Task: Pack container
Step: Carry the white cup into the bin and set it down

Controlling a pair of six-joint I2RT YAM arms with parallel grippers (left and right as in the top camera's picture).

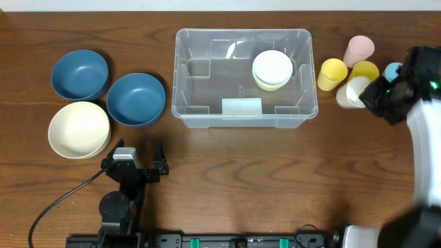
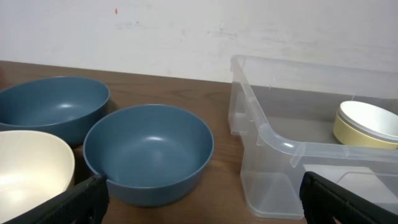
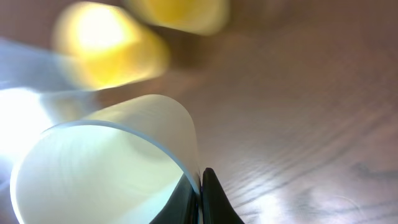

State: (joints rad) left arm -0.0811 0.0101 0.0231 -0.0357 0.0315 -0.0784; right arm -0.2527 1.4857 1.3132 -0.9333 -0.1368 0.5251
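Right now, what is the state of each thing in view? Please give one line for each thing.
container: open, no lid, dishes inside.
stacked dishes: white on yellow, inside the container.
left blue bowl: upright, empty.
right blue bowl: upright, empty.
cream bowl: upright, empty.
cream cup: held roughly upright in the air, rim pinched.
other cups: loose on the table.
left pincer: open, empty.
right pincer: shut on the cream cup.
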